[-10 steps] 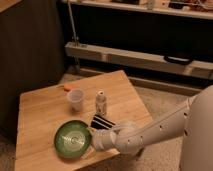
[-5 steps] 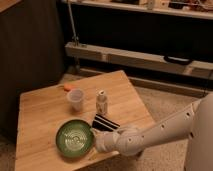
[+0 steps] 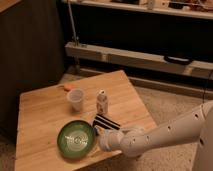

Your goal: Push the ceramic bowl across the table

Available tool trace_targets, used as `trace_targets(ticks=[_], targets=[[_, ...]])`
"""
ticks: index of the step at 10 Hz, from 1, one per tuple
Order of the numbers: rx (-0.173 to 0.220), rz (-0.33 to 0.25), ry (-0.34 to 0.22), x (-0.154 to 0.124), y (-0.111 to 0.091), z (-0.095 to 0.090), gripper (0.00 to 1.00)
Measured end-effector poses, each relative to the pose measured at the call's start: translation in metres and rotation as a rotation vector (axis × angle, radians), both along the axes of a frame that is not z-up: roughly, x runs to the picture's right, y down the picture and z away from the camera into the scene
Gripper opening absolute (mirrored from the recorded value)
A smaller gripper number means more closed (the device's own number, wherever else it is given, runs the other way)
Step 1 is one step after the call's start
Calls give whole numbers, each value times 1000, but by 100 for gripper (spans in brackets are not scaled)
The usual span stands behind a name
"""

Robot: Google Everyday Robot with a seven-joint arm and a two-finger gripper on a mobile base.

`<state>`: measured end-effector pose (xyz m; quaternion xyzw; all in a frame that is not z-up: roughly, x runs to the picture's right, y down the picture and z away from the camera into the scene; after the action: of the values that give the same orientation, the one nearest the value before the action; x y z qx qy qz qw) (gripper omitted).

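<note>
The gripper [image 3: 102, 139] is at the rim of the bowl [image 3: 76, 139], about as high as before; open or closed, I cannot tell. The bowl has hardly moved on the table [image 3: 40, 107].

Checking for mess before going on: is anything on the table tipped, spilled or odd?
Nothing stands out. The ceramic bowl sits flat near the front edge of the table, with the gripper close beside its rim. The plastic cup and small bottle stand upright behind it; no spill shows.
</note>
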<state>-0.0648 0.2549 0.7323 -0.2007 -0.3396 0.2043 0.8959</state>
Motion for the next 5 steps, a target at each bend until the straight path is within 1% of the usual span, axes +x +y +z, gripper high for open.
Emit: trace_targets(ticks=[2, 5], targets=[[-5, 7, 5, 3, 1, 3, 80], [-16, 13, -3, -1, 8, 10, 80]])
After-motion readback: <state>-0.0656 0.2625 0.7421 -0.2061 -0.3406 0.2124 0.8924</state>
